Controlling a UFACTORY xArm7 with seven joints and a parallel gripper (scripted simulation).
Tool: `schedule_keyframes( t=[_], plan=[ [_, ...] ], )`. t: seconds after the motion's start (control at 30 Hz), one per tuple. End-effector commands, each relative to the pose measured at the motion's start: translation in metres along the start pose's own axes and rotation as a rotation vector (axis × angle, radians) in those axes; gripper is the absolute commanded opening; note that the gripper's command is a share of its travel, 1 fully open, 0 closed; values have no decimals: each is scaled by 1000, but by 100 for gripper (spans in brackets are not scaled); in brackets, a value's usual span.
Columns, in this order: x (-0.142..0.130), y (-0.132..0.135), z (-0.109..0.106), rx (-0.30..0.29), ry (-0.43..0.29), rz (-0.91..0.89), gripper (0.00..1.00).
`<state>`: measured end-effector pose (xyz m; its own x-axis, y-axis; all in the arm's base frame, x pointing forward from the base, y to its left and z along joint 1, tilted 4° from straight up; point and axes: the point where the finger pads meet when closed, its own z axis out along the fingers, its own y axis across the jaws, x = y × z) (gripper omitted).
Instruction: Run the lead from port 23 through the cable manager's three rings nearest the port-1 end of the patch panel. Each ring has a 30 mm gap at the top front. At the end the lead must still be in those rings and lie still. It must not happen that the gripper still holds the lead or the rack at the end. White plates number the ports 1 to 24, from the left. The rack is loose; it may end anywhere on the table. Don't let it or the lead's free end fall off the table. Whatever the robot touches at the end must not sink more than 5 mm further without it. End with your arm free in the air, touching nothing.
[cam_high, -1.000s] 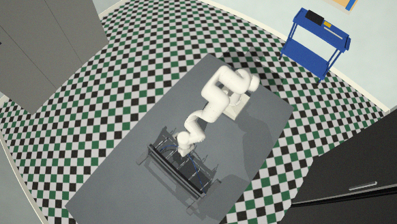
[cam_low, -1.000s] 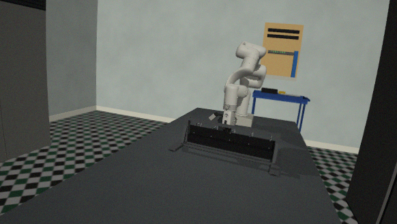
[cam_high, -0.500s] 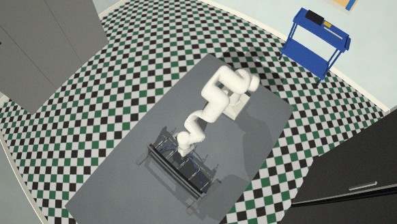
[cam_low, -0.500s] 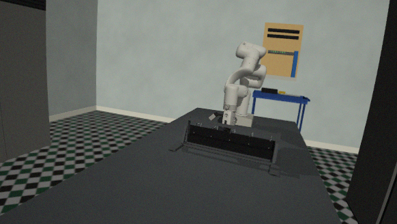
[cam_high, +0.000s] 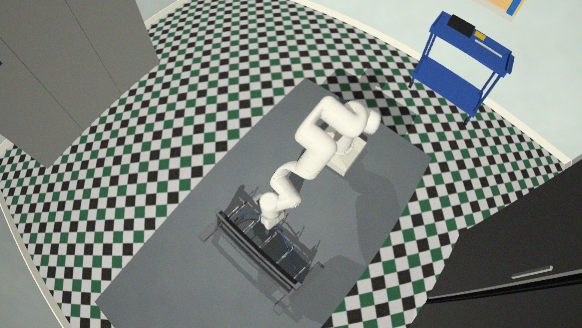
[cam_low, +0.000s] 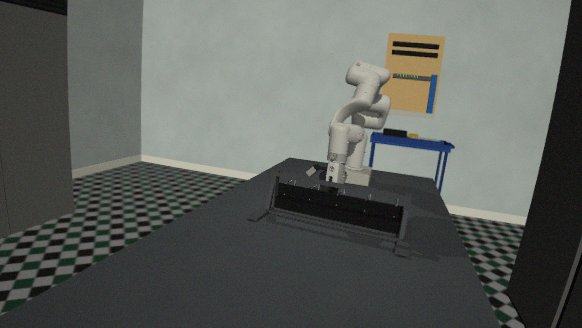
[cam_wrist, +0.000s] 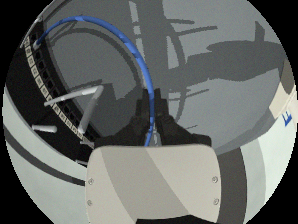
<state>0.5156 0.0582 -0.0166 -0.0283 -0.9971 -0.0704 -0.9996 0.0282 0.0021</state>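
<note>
A black rack with a patch panel (cam_high: 260, 250) (cam_low: 340, 207) lies on the grey table (cam_high: 165, 280) (cam_low: 200, 270). A thin blue lead (cam_high: 290, 250) (cam_wrist: 100, 26) curves from the panel's right end across the rack. In the wrist view the lead arcs from the port row (cam_wrist: 47, 90) round to my fingers. My gripper (cam_wrist: 151, 97) (cam_high: 270, 222) (cam_low: 334, 181) is down over the rack's left part and is shut on the blue lead. Grey wire rings (cam_wrist: 80, 96) stand next to the fingers. The port numbers are too small to read.
The arm's base (cam_high: 350, 160) stands on the table behind the rack. A blue side table (cam_high: 462, 60) (cam_low: 410, 145) stands by the far wall. Grey cabinets (cam_high: 60, 65) and a dark cabinet (cam_high: 515, 265) stand around on the checked floor.
</note>
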Motion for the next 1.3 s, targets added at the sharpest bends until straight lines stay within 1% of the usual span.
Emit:
schedule_keyframes(
  t=[0.0,0.87,1.07,1.27],
  plan=[
    [0,-2,-2,5,-1,0,0],
    [0,-2,-4,5,-1,0,0],
    [0,-2,-11,5,-1,0,0],
    [0,-2,-23,5,-1,0,0]
  ],
)
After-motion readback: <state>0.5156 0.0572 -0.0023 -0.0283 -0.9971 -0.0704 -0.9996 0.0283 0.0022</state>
